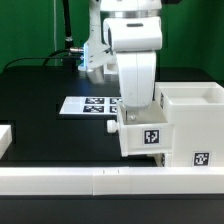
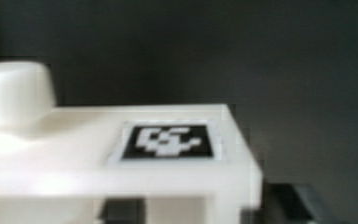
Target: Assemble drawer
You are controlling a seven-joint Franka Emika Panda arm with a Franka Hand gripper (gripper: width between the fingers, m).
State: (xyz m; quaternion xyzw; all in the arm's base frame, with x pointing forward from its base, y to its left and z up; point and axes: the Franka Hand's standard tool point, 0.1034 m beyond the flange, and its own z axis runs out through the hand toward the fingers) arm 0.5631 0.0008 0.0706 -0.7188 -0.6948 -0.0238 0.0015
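Observation:
A small white drawer tray (image 1: 141, 137) with a black-and-white tag on its front stands close against the exterior view's left side of the tall white housing (image 1: 192, 122). My gripper (image 1: 133, 113) comes down from above, its jaws opening astride the tray's wall. In the wrist view the tray (image 2: 140, 170) takes up the lower left of the frame, with its tag (image 2: 163, 141) and round knob (image 2: 12, 90). One dark finger (image 2: 149, 212) is inside the wall and the other is outside it, and my gripper (image 2: 224, 208) straddles the wall. A second tray is not clearly in view.
The marker board (image 1: 92, 105) lies on the black table behind the tray. The low white border rail (image 1: 90, 181) runs along the front. A white piece (image 1: 5, 136) shows at the exterior view's left edge. Cables hang at the back.

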